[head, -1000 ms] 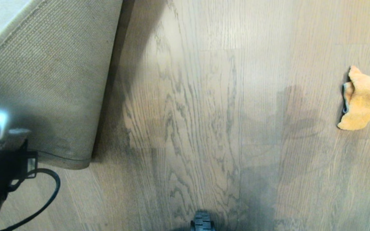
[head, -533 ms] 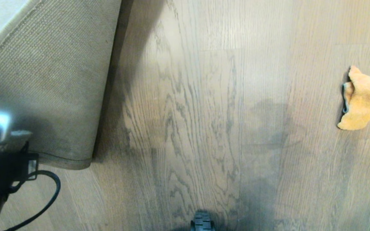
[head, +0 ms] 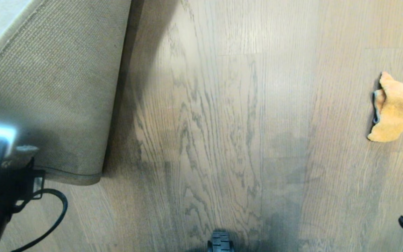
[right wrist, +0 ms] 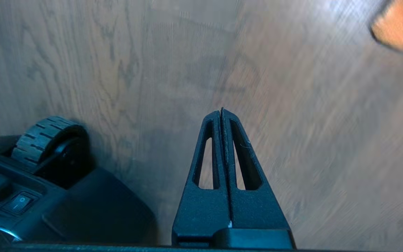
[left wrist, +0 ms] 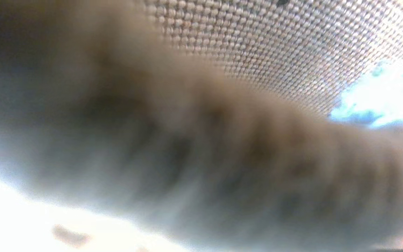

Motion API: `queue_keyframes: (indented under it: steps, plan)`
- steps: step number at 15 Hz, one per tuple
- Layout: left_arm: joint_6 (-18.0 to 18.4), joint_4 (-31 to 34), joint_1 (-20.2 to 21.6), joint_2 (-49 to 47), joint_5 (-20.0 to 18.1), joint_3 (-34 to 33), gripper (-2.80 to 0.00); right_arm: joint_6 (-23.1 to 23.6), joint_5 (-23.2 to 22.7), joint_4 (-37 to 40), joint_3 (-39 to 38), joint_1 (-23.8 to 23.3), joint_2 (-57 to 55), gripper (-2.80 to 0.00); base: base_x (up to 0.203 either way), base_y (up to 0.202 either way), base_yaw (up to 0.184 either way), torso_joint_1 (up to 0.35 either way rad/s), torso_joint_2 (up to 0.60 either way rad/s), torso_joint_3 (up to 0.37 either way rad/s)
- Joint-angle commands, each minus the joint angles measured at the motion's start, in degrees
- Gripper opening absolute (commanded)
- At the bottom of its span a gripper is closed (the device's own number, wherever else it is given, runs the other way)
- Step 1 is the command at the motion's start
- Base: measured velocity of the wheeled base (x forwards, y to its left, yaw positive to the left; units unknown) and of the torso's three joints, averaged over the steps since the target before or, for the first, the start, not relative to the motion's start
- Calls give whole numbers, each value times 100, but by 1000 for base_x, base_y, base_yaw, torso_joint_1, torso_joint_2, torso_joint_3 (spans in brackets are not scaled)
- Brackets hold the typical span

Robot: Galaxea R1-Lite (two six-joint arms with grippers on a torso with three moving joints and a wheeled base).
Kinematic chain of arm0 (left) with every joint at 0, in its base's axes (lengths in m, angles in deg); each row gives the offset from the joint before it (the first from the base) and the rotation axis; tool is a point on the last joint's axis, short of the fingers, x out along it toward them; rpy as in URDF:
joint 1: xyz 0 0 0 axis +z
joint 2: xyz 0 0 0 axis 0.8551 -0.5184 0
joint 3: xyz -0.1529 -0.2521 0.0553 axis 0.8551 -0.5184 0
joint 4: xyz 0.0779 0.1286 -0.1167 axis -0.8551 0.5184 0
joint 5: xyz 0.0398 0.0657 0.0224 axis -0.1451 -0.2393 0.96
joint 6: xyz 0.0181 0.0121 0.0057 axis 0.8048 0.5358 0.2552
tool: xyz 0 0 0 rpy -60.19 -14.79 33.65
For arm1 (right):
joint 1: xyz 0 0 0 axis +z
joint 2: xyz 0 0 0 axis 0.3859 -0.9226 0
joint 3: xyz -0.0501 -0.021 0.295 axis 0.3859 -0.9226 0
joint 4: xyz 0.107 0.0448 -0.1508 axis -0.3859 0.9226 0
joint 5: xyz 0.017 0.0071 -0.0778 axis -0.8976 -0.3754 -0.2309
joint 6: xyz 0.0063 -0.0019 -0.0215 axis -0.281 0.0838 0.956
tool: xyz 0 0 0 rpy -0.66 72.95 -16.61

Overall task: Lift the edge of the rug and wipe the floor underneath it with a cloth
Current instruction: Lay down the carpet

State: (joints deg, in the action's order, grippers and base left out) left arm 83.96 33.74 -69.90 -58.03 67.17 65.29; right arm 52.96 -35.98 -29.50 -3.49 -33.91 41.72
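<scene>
Left pincer (head: pixel 16 154) at eight o'clock pinches the rug edge (head: pixel 68 175), folded back off the floor (head: pixel 222 105); right pincer (right wrist: pixel 221 112), closed and empty, sits low at four o'clock. The orange cloth (head: pixel 394 108) lies at three o'clock. The heavy rug may slip free and cover the planks again.

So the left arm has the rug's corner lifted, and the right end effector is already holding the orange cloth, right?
Not quite. The rug edge is lifted at the left arm's side, but the cloth lies alone on the floor. The right end effector is shut and empty, away from the cloth, as the right wrist view shows.
</scene>
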Motion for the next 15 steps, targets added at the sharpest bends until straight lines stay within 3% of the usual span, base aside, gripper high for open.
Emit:
queue_keyframes:
  steps: [1,4,6,7,9,12,15]
  plan:
    - [11,23,-3,-34,13,-15,-280,-28,157,381,-28,-13,567,-280,0,0,0,0,0,0]
    - [5,56,-3,-71,4,-6,-280,-59,341,1350,-27,-9,1586,-280,0,0,0,0,0,0]
    - [2,54,5,-104,-3,-6,-280,-118,938,2185,23,2,2104,-280,0,0,0,0,0,0]
    - [2,53,-2,-109,4,-15,-280,-324,1381,2280,27,4,2146,-280,0,0,0,0,0,0]
    - [2,62,6,-113,4,-19,-280,-785,1843,2334,6,5,2154,-280,0,0,0,0,0,0]
    - [2,62,-3,-139,4,-24,-280,-836,2519,2380,-27,5,2158,-280,0,0,0,0,0,0]
    - [2,62,6,-139,13,-24,-280,-767,2508,2591,-28,5,2158,-280,0,0,0,0,0,0]
